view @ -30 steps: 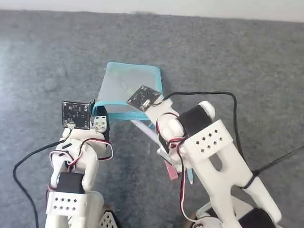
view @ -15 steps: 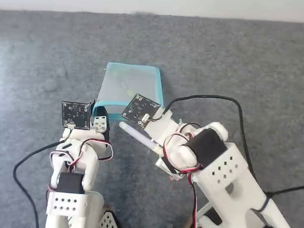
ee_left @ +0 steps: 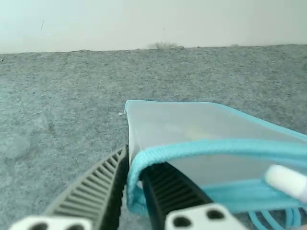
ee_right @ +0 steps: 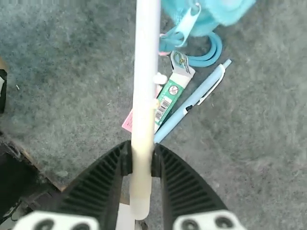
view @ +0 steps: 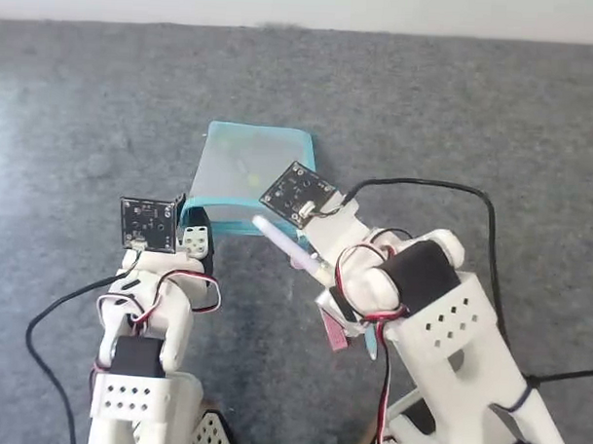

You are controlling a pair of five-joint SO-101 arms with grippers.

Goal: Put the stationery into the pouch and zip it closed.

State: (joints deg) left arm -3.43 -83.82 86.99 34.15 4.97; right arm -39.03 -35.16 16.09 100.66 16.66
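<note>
The translucent pouch (view: 254, 172) with a teal edge lies at the table's middle, its mouth toward the arms. My left gripper (ee_left: 135, 191) is shut on the teal rim of the pouch (ee_left: 201, 143) at one corner of the mouth. My right gripper (ee_right: 141, 160) is shut on a white pen (ee_right: 145, 86), which in the high view is the white pen (view: 281, 243) held above the table, tip aimed at the pouch mouth. Below it on the table lie a light blue pen (ee_right: 192, 103), a green-and-white tube (ee_right: 171, 96) and a pink item (view: 332, 330).
The pouch's zipper pull (ee_right: 188, 23) and a teal loop cord (ee_right: 206, 53) hang at the mouth's near corner. Grey carpet-like table surface (view: 495, 122) spreads free all around. Cables run off both arms near the front edge.
The right arm has swung the white pen, its tip now closer to the pouch mouth. The left arm has kept still on the rim.
</note>
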